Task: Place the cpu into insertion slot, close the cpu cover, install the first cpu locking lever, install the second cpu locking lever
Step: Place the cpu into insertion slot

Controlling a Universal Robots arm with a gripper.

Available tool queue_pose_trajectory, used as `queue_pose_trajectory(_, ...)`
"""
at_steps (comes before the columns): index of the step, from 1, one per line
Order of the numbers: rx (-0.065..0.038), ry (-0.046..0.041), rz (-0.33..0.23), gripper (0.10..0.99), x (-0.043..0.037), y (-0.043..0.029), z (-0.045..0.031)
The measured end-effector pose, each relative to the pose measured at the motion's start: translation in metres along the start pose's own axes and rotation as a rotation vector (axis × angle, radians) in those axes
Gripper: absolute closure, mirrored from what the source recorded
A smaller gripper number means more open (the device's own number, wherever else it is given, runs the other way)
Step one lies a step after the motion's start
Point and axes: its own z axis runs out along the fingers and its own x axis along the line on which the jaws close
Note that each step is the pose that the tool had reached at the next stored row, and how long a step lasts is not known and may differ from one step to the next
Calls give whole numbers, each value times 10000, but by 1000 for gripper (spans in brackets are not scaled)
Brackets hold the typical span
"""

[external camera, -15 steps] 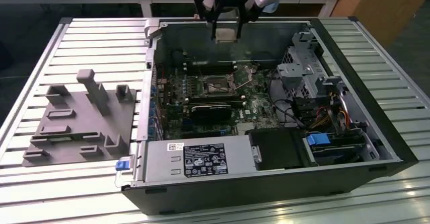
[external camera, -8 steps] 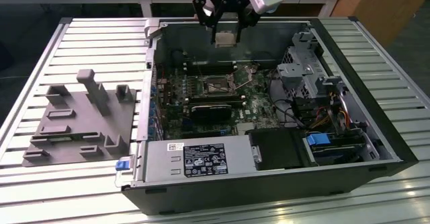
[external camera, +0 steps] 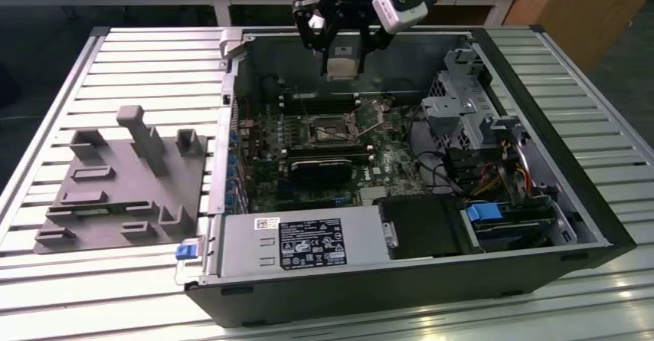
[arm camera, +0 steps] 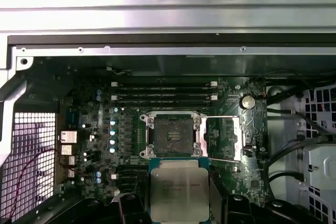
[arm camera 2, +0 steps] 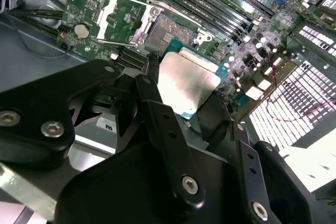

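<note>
My end effector (external camera: pixel 342 53) hangs at the upper middle of the exterior view, above the open computer case (external camera: pixel 409 283). It is pinching the cpu (external camera: pixel 342 68) by two opposite edges. The chip's pale metal face is level, and it is in the air, well clear of the green motherboard (external camera: pixel 394 165) below.

In the second wrist view the black fingers (arm camera 2: pixel 152 95) press against the sides of the cpu (arm camera 2: pixel 186 82), with the end effector (arm camera 2: pixel 186 103) closed around it. In the first wrist view the cpu (arm camera: pixel 178 190) sits between my fingers, and the insertion slot (arm camera: pixel 173 135) lies just beyond its far edge. The chip is not yet in the socket.

The insertion slot (external camera: pixel 329 130) is bare, its dark centre uncovered. The cpu cover (arm camera: pixel 224 137) is swung open and lies beside the slot, with green board showing through its window. It appears next to the insertion slot (arm camera 2: pixel 170 30) as the cpu cover (arm camera 2: pixel 123 22) in the second wrist view too. The long black memory slots (arm camera: pixel 163 98) run along the socket's other side.

In the exterior view the case rests on a slatted metal surface (external camera: pixel 153 57). A grey fixture block (external camera: pixel 128 180) sits on the exterior view's left, and a silver power supply (external camera: pixel 306 241) fills the case's lower part.
</note>
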Motion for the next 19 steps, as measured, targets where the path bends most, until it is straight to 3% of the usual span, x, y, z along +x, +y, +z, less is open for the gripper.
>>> queue_pose_trajectory(8, 75, -50, 423, 545, -2, -10, 115)
queue_pose_trajectory(19, 65, -210, 2300, 545, -4, -19, 223)
